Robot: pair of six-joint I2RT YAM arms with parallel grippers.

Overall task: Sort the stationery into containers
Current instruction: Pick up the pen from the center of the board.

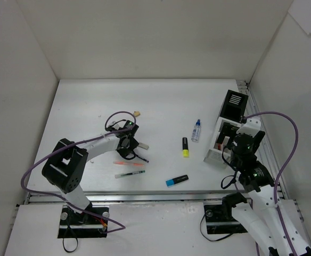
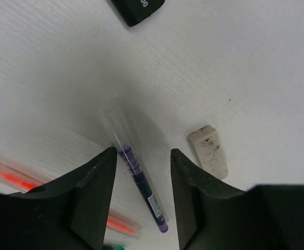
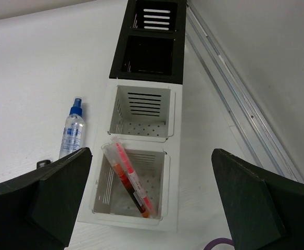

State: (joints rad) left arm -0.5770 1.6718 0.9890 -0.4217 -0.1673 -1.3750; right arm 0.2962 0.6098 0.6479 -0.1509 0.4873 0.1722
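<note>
**A:** Where do things stand?

**B:** On the white tabletop point(image 1: 161, 101), the slotted black-and-white four-compartment organizer point(image 3: 141, 140) sits along the right edge. The right gripper point(image 3: 152, 154) hangs over its nearest white compartment, jaws wide apart and empty.

**A:** And the left gripper point(image 2: 142, 156)?

**B:** Its jaws are partly apart, astride the clear-barrelled purple-ink pen point(image 2: 141, 185). The pen lies flat in the tabletop's left half, toward the near edge, and nothing touches it.

**A:** What could go wrong?

**B:** The pen lies slanted across the gap, so I reckon the fingers could roll it, or pinch one end and let it pivot out. The smudged white eraser point(image 2: 209, 151) lies just beside one finger and may get knocked.
</note>
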